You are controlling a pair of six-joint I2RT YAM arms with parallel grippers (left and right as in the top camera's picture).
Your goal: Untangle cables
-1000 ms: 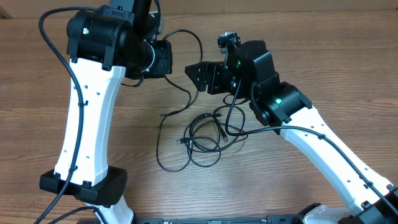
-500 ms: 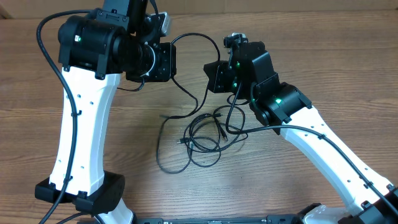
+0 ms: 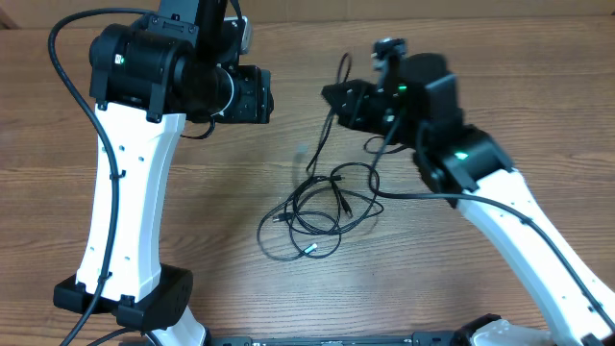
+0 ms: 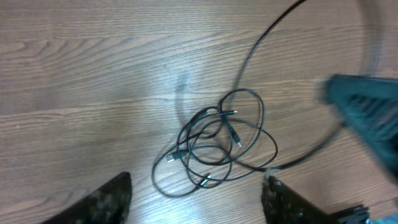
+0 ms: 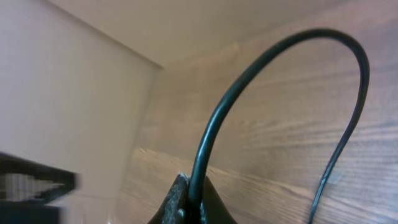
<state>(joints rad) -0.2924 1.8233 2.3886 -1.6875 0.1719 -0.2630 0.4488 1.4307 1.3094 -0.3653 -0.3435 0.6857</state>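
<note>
This looks like a robotics lab bench. A left arm [image 3: 125, 192] and a right arm [image 3: 509, 202], white-shelled with black joints and small green status lights, stand on a wood-grain surface [image 3: 38, 192]. A plain beige panel [image 5: 62, 93] backs it, and thin black cables [image 3: 312, 207] lie between the arms.

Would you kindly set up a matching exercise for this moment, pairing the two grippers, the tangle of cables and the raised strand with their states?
Things:
1. left gripper
2. right gripper
3. tangle of cables
4. raised strand

States:
A. lies in loose loops on the table
B. shut on a cable
C. open, holding nothing
D. runs up from the loops into closed jaws

Pairs: 1-C, 2-B, 3-A, 4-D
</note>
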